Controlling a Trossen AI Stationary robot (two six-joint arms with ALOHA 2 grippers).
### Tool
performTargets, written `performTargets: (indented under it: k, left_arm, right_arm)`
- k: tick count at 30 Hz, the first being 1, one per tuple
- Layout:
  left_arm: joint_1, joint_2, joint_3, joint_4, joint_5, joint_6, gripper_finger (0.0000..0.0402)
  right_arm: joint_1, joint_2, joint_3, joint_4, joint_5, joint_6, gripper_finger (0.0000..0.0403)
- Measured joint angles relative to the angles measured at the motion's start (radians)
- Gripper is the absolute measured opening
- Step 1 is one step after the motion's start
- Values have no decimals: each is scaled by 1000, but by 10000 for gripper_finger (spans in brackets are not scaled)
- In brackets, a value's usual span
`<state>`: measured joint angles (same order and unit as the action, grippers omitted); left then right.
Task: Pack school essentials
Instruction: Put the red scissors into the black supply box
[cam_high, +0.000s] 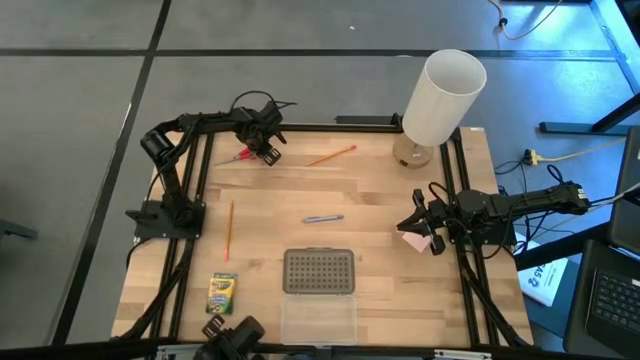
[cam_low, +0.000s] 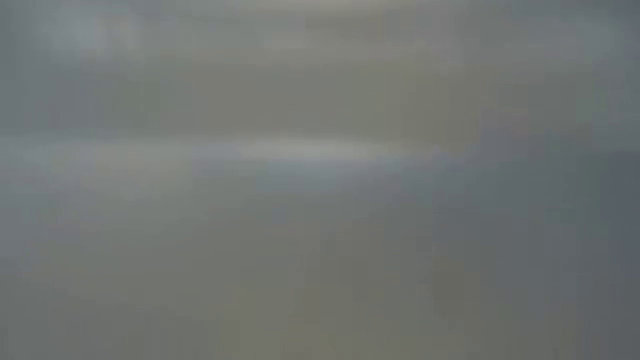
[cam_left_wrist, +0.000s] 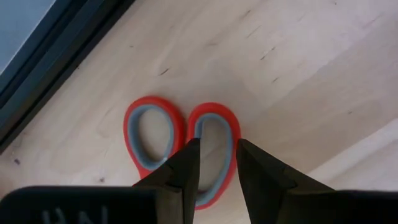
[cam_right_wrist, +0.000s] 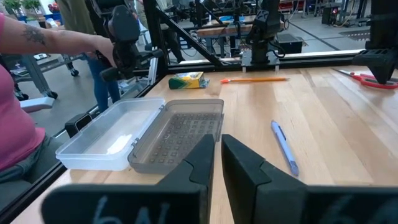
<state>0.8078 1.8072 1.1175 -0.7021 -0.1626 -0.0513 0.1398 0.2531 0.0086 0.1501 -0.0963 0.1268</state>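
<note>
Two orange pencils, one pen, one crayon box and one pair of red-handled scissors lie on the surface. At eleven o'clock, the left hand straddles one scissor loop, fingers slightly spread. At three o'clock, the right hand pinches a thin pink piece.

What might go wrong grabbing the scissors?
The open left gripper straddles only one handle loop of the red-handled scissors, so they may swing or slip when lifted. They lie near the dark edge rail; a nudge could jam them there. The right gripper waits at the right edge.
</note>
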Motion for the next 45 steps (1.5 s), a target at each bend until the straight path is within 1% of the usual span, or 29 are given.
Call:
performTargets:
  k: [7, 13, 16, 18, 28, 40, 43, 45]
  left_arm:
    - [-1, 0, 0, 0, 31, -5, 98]
    - [2, 0, 0, 14, 27, -5, 98]
    - [2, 0, 0, 14, 27, -7, 98]
    - [2, 0, 0, 14, 27, -7, 98]
    - [2, 3, 0, 19, 27, -20, 98]
    - [1, 77, 4, 32, 36, -16, 97]
    - [2, 78, 3, 32, 46, -16, 83]
    - [1, 78, 3, 30, 49, -9, 61]
  right_arm:
    - [0, 0, 0, -6, 6, -15, 35]
    - [0, 0, 0, -11, 151, -105, 35]
    - [0, 0, 0, -19, 214, -112, 35]
    - [-1, 0, 0, -20, 236, -112, 35]
    - [0, 0, 0, -21, 235, -108, 35]
    - [0, 0, 0, -21, 235, -106, 35]
    - [0, 0, 0, -21, 235, -106, 35]
    - [0, 0, 0, -21, 235, -106, 35]
